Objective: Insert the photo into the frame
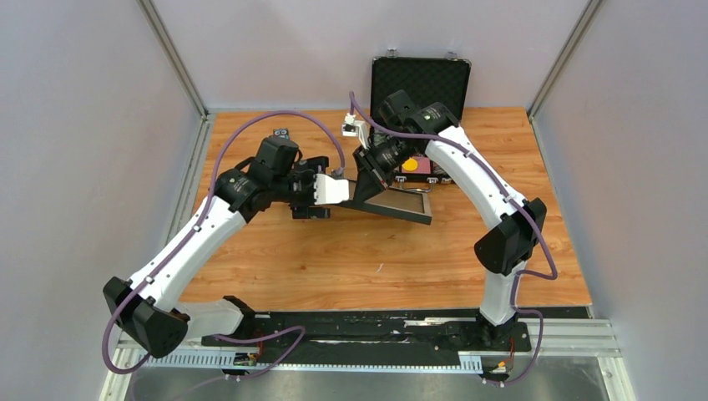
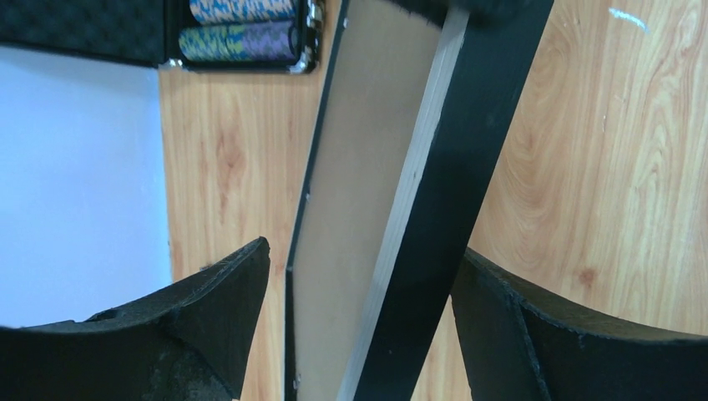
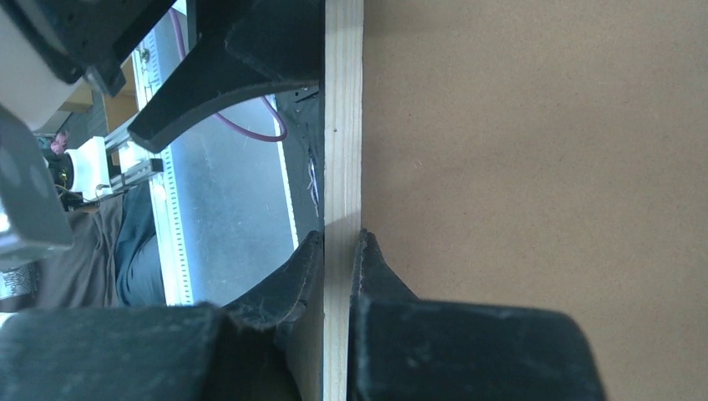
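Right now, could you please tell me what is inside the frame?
A brown hardboard backing panel fills the frame, lying against its light wood rail. Whether the photo sits under that panel cannot be seen: the board covers everything beneath it.

Wood-grain tabletop (image 1: 376, 267), orange-brown, evenly lit, no hard shadows. Plain pale grey walls (image 1: 275, 50) close it in at 9, 12 and 3 o'clock. Metal corner posts (image 1: 173, 54) at 11 and 1. Aluminium rail (image 1: 568, 336) along 6.
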`<action>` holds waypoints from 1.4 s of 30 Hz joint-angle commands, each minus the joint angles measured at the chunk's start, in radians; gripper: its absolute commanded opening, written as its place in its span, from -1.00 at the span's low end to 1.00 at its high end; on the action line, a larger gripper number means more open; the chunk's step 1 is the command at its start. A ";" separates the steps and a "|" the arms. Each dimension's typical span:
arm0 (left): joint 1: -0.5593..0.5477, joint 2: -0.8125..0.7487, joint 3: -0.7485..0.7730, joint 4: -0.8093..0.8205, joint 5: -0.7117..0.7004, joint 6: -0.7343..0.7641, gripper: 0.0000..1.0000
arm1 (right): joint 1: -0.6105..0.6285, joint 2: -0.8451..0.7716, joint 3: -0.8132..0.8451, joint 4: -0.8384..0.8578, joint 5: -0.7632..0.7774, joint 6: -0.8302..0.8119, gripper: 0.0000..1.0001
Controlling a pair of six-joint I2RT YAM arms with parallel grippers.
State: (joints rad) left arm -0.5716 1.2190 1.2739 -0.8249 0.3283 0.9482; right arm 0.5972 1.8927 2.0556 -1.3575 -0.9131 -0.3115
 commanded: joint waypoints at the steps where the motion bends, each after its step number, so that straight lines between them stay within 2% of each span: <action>1: -0.049 0.015 0.064 0.053 -0.015 -0.003 0.69 | -0.026 -0.003 0.061 0.015 -0.050 0.000 -1.00; 11: -0.153 0.114 0.116 0.052 -0.083 0.027 0.48 | -0.052 0.000 0.060 0.012 -0.066 0.005 -1.00; 16: -0.167 0.132 0.130 0.055 -0.096 0.029 0.41 | -0.061 0.001 0.058 0.011 -0.075 0.005 -1.00; 30: -0.197 0.155 0.140 0.022 -0.142 0.044 -0.02 | -0.077 -0.002 0.041 0.009 -0.082 0.006 -1.00; 33: -0.202 0.158 0.153 0.010 -0.151 0.046 -0.04 | -0.078 -0.002 0.038 0.009 -0.082 0.005 -1.00; 38: -0.208 0.152 0.164 -0.001 -0.169 0.051 0.11 | -0.079 -0.002 0.035 0.009 -0.082 0.005 -1.00; 42: -0.211 0.141 0.172 -0.002 -0.191 0.056 0.12 | -0.083 -0.001 0.032 0.009 -0.084 0.003 -1.00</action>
State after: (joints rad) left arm -0.7731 1.3800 1.4017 -0.8268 0.1589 0.9840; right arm 0.5396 1.8969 2.0636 -1.3712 -0.9798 -0.2996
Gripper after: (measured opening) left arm 0.556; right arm 0.082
